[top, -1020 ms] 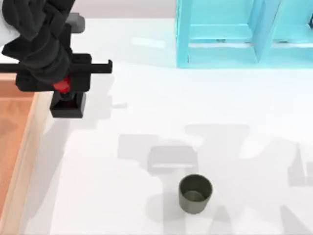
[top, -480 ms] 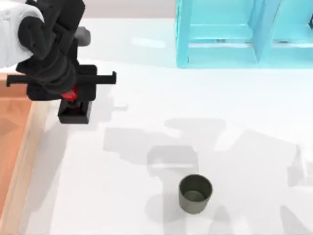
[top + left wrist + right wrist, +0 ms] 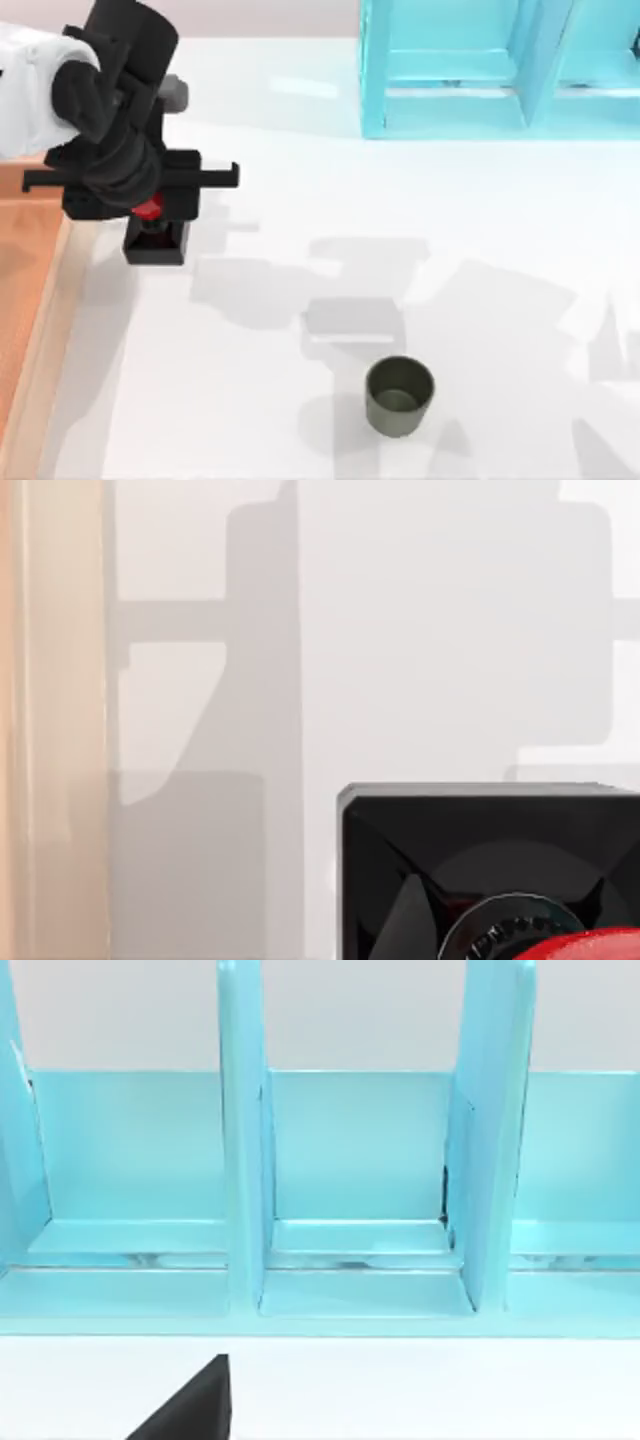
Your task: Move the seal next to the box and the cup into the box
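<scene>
Nearest, toward the lower edge of the top view, the cup (image 3: 400,396) is seen standing upright on the white table (image 3: 480,230), right of the middle and well apart from everything else; it is dark olive-grey, without a handle, and no label or writing can be read on it. Farther back on the left side, the seal (image 3: 155,236) is found hanging from the left gripper just above the table beside the raised rim of the box (image 3: 35,300), whose light orange-brown wood runs along the left edge. The seal's black cubic base is shown from the left wrist view (image 3: 490,870), with the red knob at that picture's edge and the box's wooden wall (image 3: 55,720) close by across a narrow strip of table. The left gripper (image 3: 150,200) is placed directly over the seal, its dark body covering most of the red knob, of which a small part is visible; the jaws are clenched on the knob. No brand or lettering can be made out on the arm or the seal. Farthest back, the light-blue cabinet frame (image 3: 480,70) is set at the far right of the table, and its open compartments (image 3: 350,1160) are faced by the right wrist camera, with a dark fingertip of the right gripper (image 3: 195,1405) seen low in that picture
</scene>
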Tool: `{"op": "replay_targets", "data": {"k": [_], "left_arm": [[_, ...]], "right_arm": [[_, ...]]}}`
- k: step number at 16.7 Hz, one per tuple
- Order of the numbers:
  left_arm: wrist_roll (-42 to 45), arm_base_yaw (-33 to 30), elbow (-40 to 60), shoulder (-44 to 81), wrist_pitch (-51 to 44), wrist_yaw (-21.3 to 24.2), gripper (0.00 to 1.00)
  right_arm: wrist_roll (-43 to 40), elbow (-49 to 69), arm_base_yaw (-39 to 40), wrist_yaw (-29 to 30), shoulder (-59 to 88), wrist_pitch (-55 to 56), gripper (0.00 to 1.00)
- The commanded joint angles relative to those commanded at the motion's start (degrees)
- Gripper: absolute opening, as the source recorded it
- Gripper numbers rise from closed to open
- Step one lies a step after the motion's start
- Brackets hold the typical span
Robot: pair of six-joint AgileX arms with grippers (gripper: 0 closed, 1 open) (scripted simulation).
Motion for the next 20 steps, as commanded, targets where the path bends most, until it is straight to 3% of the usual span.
{"op": "replay_targets", "data": {"k": [12,20], "left_arm": [[0.00,0.00,0.00,0.00,0.00,0.00,0.98],[0.00,0.00,0.00,0.00,0.00,0.00,1.00]], "right_arm": [[0.00,0.00,0.00,0.00,0.00,0.00,1.00],[0.00,0.00,0.00,0.00,0.00,0.00,1.00]]}}
